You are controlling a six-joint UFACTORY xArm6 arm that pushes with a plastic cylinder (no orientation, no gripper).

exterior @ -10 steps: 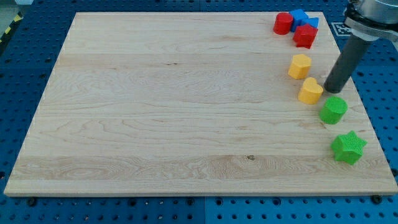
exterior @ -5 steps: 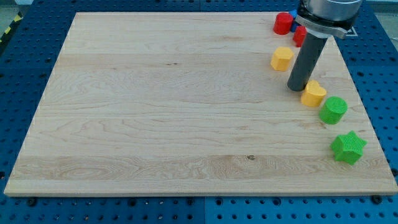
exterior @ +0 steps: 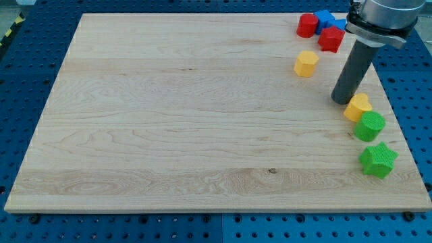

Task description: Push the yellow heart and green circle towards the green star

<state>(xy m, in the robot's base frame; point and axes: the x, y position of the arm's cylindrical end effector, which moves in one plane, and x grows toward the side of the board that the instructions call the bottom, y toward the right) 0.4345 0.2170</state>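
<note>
Yellow heart (exterior: 358, 107) and green circle (exterior: 370, 126) are now touching, shifted closer to the green star (exterior: 378, 160); the tip (exterior: 341, 101), having no fingers, is pressing just beside the heart.

A wooden board (exterior: 202, 121) on a blue pegboard table (exterior: 27, 81). All blocks crowd the view's right edge, leaving wide open wood across the left and middle. At the top right, a red cylinder (exterior: 308, 25), a blue block (exterior: 326, 17) and a red block (exterior: 331, 39) sit bunched together. Below them, apart, lies a yellow hexagon (exterior: 306, 63), with bare wood between it and the dark rod (exterior: 354, 71). My tip (exterior: 340, 101) stands just left of the yellow heart (exterior: 358, 106). The heart touches the green circle (exterior: 370, 126), and the green star (exterior: 378, 160) sits just beneath, forming a tight column blocking the right margin.
</note>
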